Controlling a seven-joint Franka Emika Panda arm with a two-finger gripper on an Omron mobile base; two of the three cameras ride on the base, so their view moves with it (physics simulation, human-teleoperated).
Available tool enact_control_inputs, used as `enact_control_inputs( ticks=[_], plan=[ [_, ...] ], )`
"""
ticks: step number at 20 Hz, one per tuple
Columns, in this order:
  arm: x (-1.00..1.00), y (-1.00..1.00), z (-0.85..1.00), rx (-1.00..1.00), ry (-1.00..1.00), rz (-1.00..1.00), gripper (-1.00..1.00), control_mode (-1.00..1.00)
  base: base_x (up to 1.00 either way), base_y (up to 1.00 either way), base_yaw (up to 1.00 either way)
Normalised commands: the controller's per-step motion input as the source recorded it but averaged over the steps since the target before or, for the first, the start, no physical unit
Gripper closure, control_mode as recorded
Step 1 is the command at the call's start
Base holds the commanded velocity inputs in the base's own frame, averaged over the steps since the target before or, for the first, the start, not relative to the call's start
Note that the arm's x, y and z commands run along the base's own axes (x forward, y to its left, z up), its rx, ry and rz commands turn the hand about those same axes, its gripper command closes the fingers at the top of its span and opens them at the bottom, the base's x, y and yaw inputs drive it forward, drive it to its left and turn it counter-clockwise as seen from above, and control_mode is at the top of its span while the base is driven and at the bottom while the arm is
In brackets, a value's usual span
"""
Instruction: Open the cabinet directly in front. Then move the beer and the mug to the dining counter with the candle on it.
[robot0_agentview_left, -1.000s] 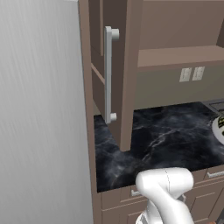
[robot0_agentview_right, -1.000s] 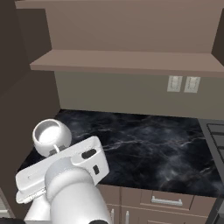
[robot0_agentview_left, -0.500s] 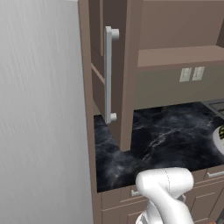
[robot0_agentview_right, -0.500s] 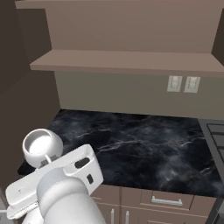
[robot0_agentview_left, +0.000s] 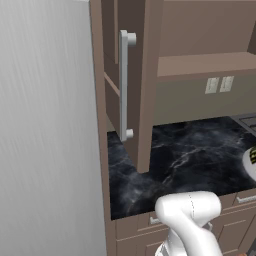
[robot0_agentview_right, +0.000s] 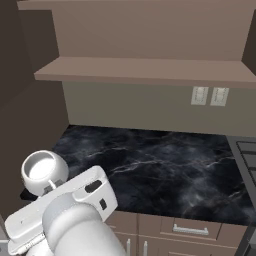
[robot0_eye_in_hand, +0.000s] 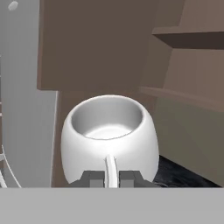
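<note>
With the cabinet (robot0_agentview_left: 135, 85) door swung open, the mug (robot0_eye_in_hand: 109, 138) is held by its handle in the clamped fingers (robot0_eye_in_hand: 111, 178) above the near left table (robot0_agentview_right: 165, 165), delivery and the beer outstanding.

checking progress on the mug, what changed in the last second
The arm carried the mug leftward in the right base view and slightly nearer the camera. The gripper stays shut on its handle, mug upright. The cabinet door remains open, and the counter is unchanged.
</note>
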Motion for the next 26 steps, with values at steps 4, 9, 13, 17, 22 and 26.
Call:
enact_control_inputs(
  ticks=[4,9,13,17,22,26],
  plan=[
    [0.0,0.0,0.0,0.0,0.0,0.01,1.0,-1.0,0.0,0.0,0.0],
    [0.0,0.0,0.0,0.0,0.0,0.0,1.0,-1.0,0.0,0.0,0.0],
    [0.0,0.0,0.0,0.0,0.0,0.0,1.0,-1.0,0.0,0.0,0.0],
    [0.0,0.0,0.0,0.0,0.0,0.0,1.0,-1.0,0.0,0.0,0.0],
    [0.0,0.0,0.0,0.0,0.0,0.0,1.0,1.0,0.0,0.0,0.0],
    [0.0,0.0,0.0,0.0,0.0,0.0,1.0,1.0,0.0,0.0,0.0]
  ],
)
